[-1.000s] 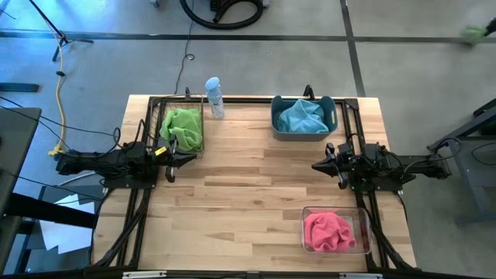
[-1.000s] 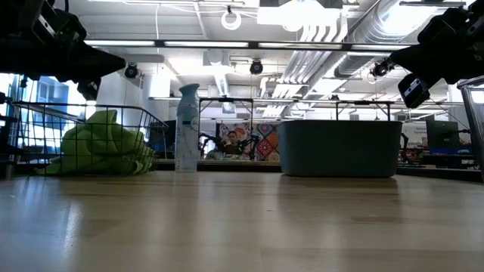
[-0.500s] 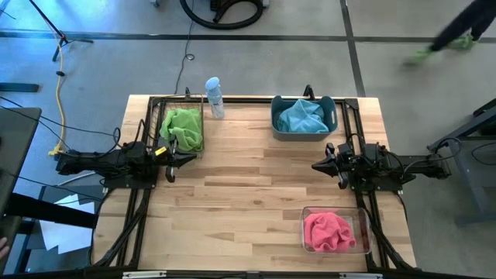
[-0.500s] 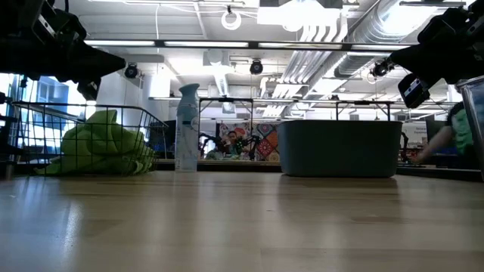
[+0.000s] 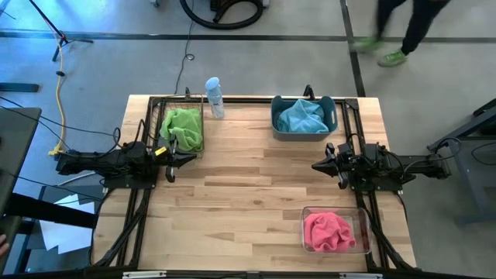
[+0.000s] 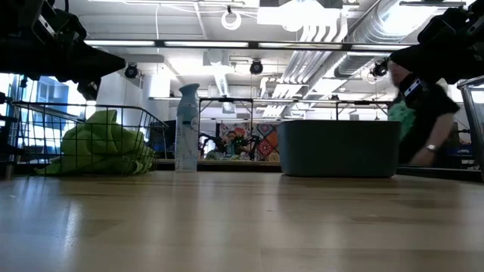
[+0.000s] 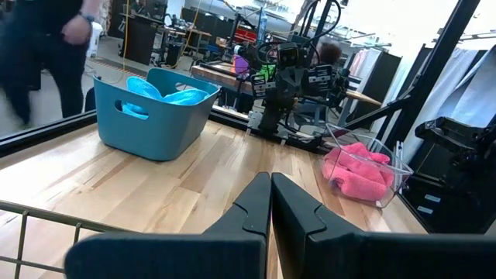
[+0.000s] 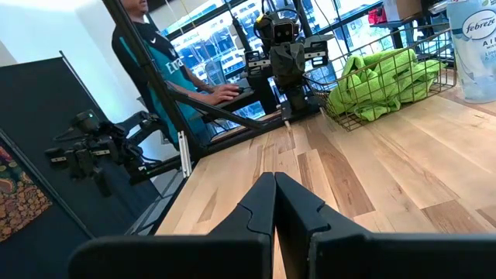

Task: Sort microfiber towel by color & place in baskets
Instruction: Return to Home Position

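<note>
The lime green towels (image 5: 183, 125) lie in the black wire-mesh basket (image 5: 197, 146) at the table's far left. The teal-blue towels (image 5: 302, 116) fill the grey-blue tub (image 5: 332, 120) at the far right. A pink towel (image 5: 327, 232) sits in the clear box (image 5: 360, 226) at the near right. My left gripper (image 5: 183, 160) hovers shut above the table just near of the wire basket. My right gripper (image 5: 316, 166) hovers shut at the right side, between tub and clear box. In their wrist views the left gripper (image 7: 270, 186) and the right gripper (image 8: 274, 186) show fingers together.
A white-and-blue spray bottle (image 5: 214, 97) stands at the far edge between basket and tub. Bare wood lies between the two grippers and toward the near edge. A person (image 5: 403, 27) walks on the floor beyond the far right corner.
Both arms and all towels have kept still. A person has walked along the floor beyond the table's far edge, from the right toward the middle.
</note>
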